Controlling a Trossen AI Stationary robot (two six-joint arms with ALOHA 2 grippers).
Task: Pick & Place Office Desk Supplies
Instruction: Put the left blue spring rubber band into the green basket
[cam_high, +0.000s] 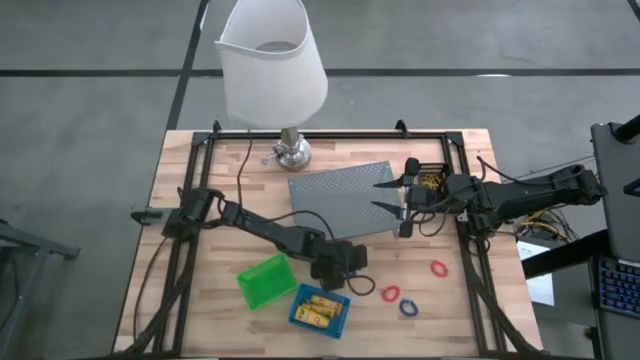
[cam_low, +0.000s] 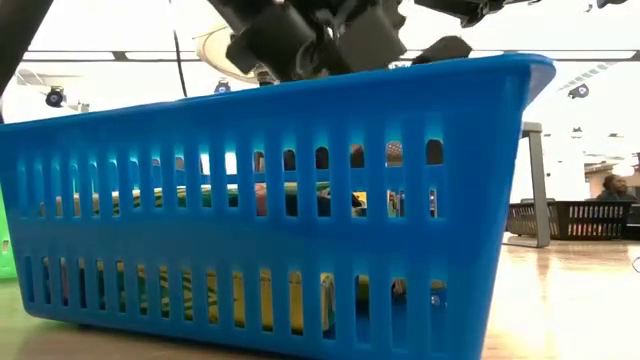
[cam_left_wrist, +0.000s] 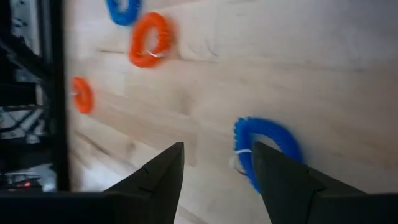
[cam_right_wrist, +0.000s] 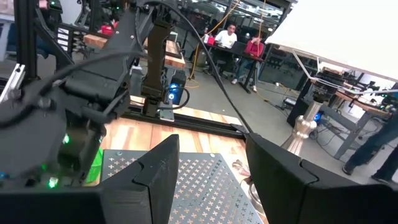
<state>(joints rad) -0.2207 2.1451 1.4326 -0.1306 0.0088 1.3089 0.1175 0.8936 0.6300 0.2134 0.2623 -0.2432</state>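
The pale wooden tabletop (cam_high: 200, 310) looks matt and grained — the slotted blue plastic bin (cam_low: 300, 200) glossy, the perforated grey metal tray (cam_high: 340, 195) dull.

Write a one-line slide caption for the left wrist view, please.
Open left gripper hovering over the wooden table, beside a blue loop, with more loops beyond.

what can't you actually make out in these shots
- Low view: the blue bin fills the picture, hiding the table behind it; its contents show only as slivers through the slots.
- High view: the black bin lies partly under the right gripper.
- Left wrist view: the blue loop is partly behind the left gripper.
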